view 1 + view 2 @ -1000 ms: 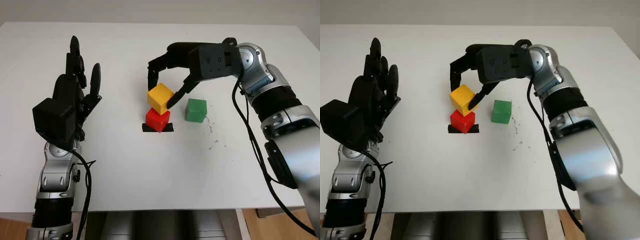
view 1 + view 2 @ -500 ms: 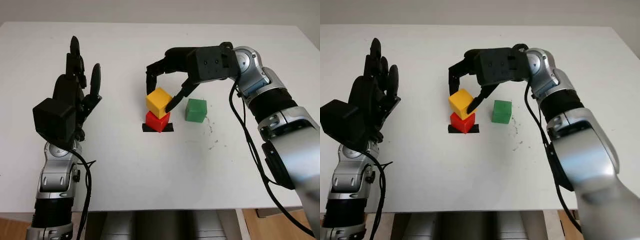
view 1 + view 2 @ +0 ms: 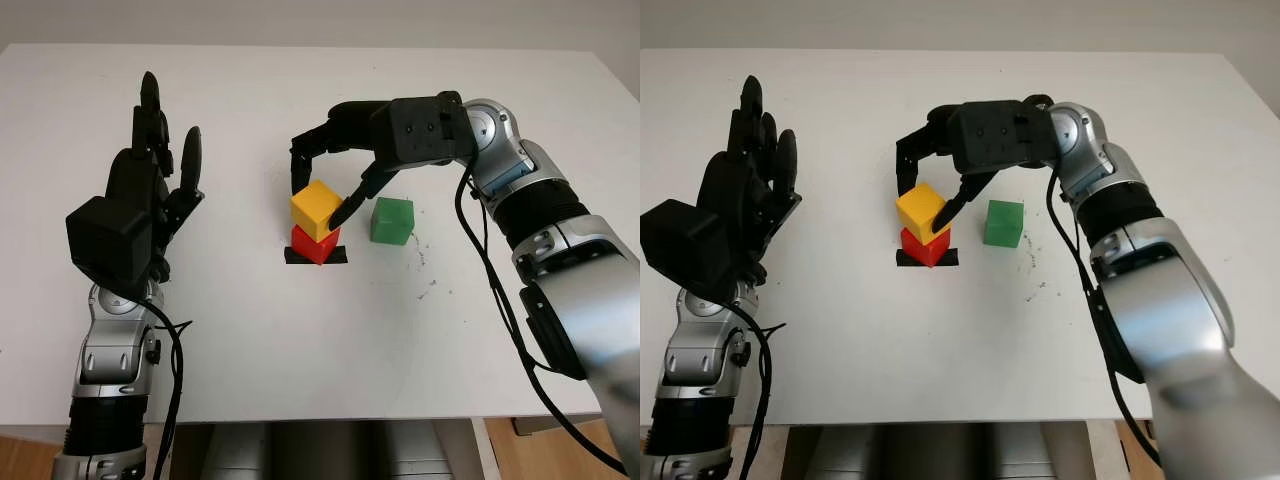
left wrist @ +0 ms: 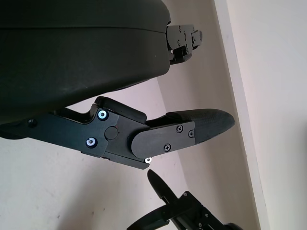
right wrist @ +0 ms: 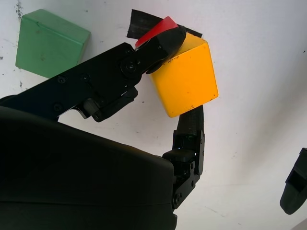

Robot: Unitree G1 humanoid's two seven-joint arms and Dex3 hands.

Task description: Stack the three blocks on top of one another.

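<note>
Right hand [image 3: 322, 188] pinching yellow block [image 3: 316, 209], seated on red block [image 3: 314, 243]. Green block [image 3: 392, 220] just beside, on table [image 3: 300, 330]. Likely rigid, light; grip opposite flat faces. Left hand [image 3: 150, 180] raised, open.

Yellow block [image 3: 316, 209]: cube, plain faces; sits on top of the red block, turned slightly out of line with it; black fingertips touch it on two opposite sides.
Red block [image 3: 314, 243]: cube; bottom of the stack, on a black tape mark on the table; partly covered by the yellow block.
Green block [image 3: 392, 220]: cube; flat on the table, alone, near the stack at its 3 o'clock, not touching it.
</note>
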